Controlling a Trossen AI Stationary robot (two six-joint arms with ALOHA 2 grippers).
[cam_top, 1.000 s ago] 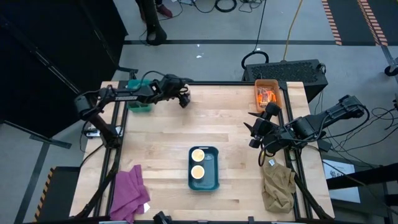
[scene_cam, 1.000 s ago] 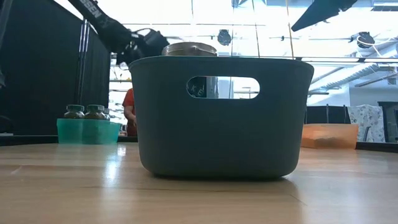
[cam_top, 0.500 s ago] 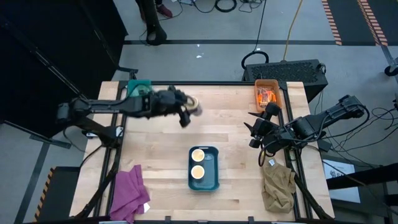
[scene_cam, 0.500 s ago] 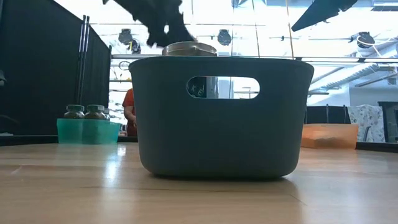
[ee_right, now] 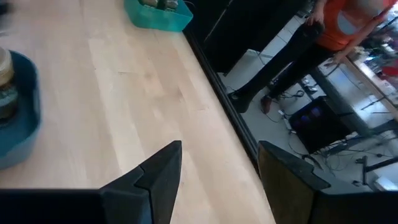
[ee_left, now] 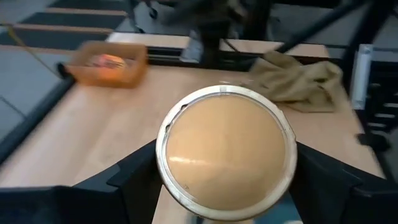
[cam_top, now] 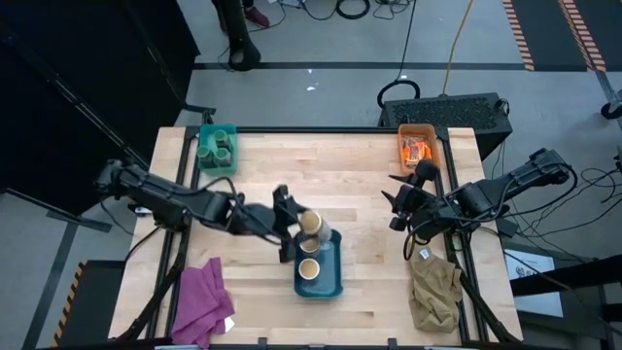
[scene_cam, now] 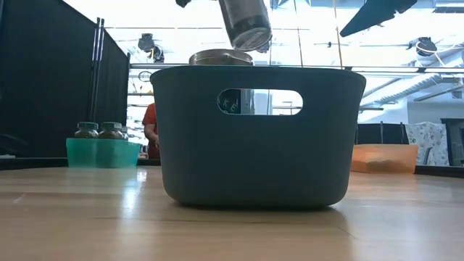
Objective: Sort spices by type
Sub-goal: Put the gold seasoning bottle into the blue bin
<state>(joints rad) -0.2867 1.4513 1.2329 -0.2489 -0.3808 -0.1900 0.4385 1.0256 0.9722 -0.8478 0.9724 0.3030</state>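
My left gripper (cam_top: 303,227) is shut on a small round jar with a cream-yellow top (ee_left: 227,149), held above the far end of the dark teal bin (cam_top: 335,277). In the low view the jar (scene_cam: 245,23) hangs tilted over the bin's rim (scene_cam: 257,71). Two more cream-topped jars (cam_top: 309,269) stand inside the bin. Green jars stand in the green bin (cam_top: 217,148) at the far left. Orange packets lie in the orange bin (cam_top: 418,148) at the far right. My right gripper (cam_top: 397,206) waits open at the table's right side, with nothing between its fingers. My left gripper pinches the jar between its two fingers (ee_left: 134,180), one on each side of the round body just under the lid's rim (ee_left: 163,158). The fingers reach in from the table's left, slanting down. The jar is lifted clear of the bin and tilted.
A purple cloth (cam_top: 199,301) lies at the near left corner and a khaki cloth (cam_top: 434,292) at the near right edge. Bare wood (cam_top: 360,185) lies between the bins. A person (scene_cam: 150,123) stands beyond the far edge.
My left gripper has swung from beside the green bin at the far left toward the near edge and the right, carrying the cream-topped jar. The jar now hangs over the teal bin's far end. The arm has turned as it went.
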